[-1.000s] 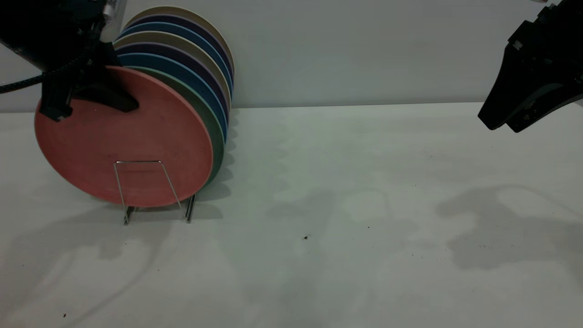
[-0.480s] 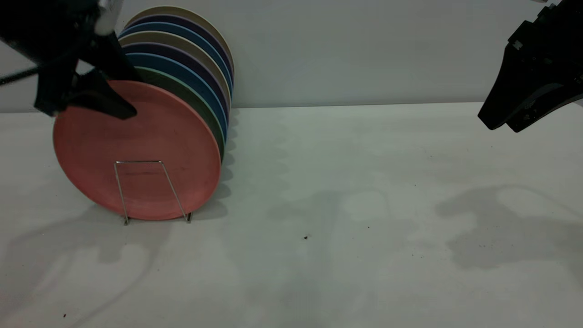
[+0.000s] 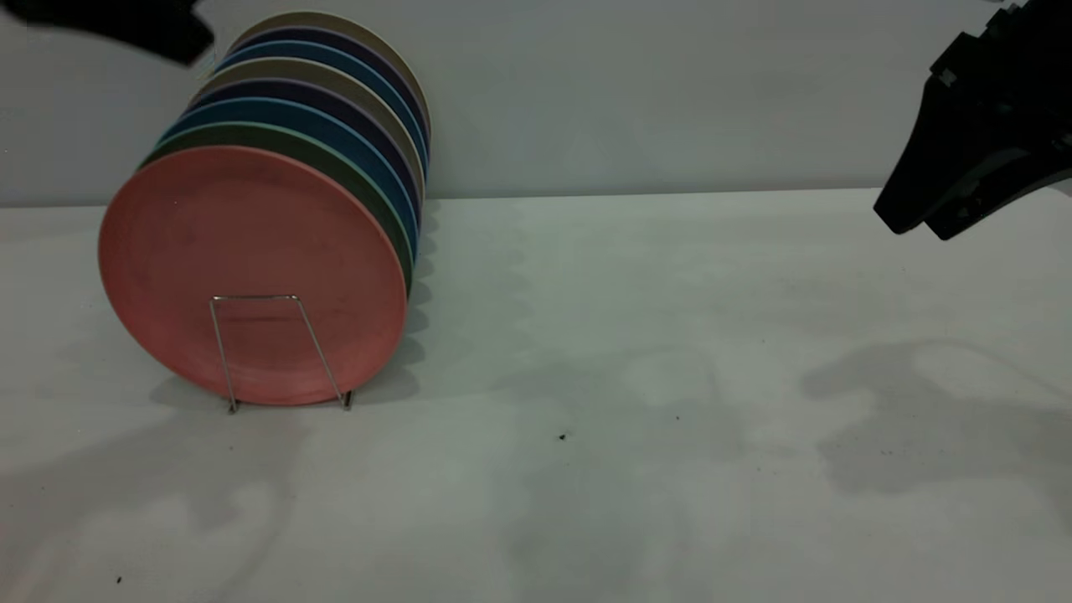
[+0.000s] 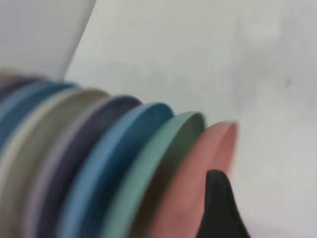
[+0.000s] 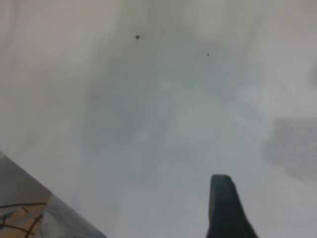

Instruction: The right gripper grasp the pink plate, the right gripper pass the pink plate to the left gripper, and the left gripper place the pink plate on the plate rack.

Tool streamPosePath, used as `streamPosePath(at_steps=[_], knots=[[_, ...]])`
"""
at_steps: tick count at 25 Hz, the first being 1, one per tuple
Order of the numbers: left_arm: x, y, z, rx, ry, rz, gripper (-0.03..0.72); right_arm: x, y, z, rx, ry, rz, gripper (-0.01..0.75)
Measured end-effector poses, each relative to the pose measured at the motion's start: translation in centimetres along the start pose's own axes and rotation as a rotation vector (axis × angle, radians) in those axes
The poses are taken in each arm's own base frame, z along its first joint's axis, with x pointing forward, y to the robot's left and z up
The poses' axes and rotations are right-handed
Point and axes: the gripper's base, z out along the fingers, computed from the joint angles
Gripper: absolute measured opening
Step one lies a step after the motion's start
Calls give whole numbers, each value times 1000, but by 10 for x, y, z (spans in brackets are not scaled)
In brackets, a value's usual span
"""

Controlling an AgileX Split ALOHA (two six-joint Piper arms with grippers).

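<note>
The pink plate (image 3: 251, 260) stands upright in the front slot of the plate rack (image 3: 276, 352), behind its front wire loop, leaning on the teal-green plate (image 3: 381, 209). My left gripper (image 3: 180, 38) is open and empty, raised above and left of the plates, mostly out of the exterior view. In the left wrist view the pink plate's rim (image 4: 198, 173) shows close below one black fingertip (image 4: 218, 203), not touching it. My right gripper (image 3: 917, 224) is open and empty, high at the far right.
Several more plates in green, blue, purple and beige (image 3: 335, 100) fill the rack behind the pink one, also seen edge-on in the left wrist view (image 4: 99, 163). A grey wall (image 3: 670, 92) runs behind the white table (image 3: 628, 377).
My left gripper let go of the pink plate and rose up and to the left. The plate settled upright in the rack's front slot. The right gripper barely moved.
</note>
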Motion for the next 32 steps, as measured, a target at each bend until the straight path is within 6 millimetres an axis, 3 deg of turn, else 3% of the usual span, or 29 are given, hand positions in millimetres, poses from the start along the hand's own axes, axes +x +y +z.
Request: streamPosePath(at_steps=[3, 6, 11, 16, 19, 25, 29, 32], knots=[[-2, -5, -8, 17, 12, -395, 524, -1, 1, 0, -11, -10, 11, 459], [5, -6, -10, -10, 102, -673, 524, -1, -1, 0, 8, -13, 56, 459], [28, 3, -19, -240, 308, -862, 525, 11, -18, -5, 219, 98, 172, 459], [33, 5, -49, -437, 383, -871, 526, 21, -19, -36, 464, 172, 205, 459], [31, -3, -65, -444, 407, -877, 525, 23, -2, -60, 537, 173, 193, 459], [37, -28, -91, -439, 432, -887, 525, 38, 51, -107, 555, 157, 177, 459], [54, -65, -114, -441, 409, -891, 525, 52, 91, -142, 531, 27, 121, 459], [65, -97, -137, -456, 336, -883, 525, 77, 126, -171, 464, -98, 66, 459]])
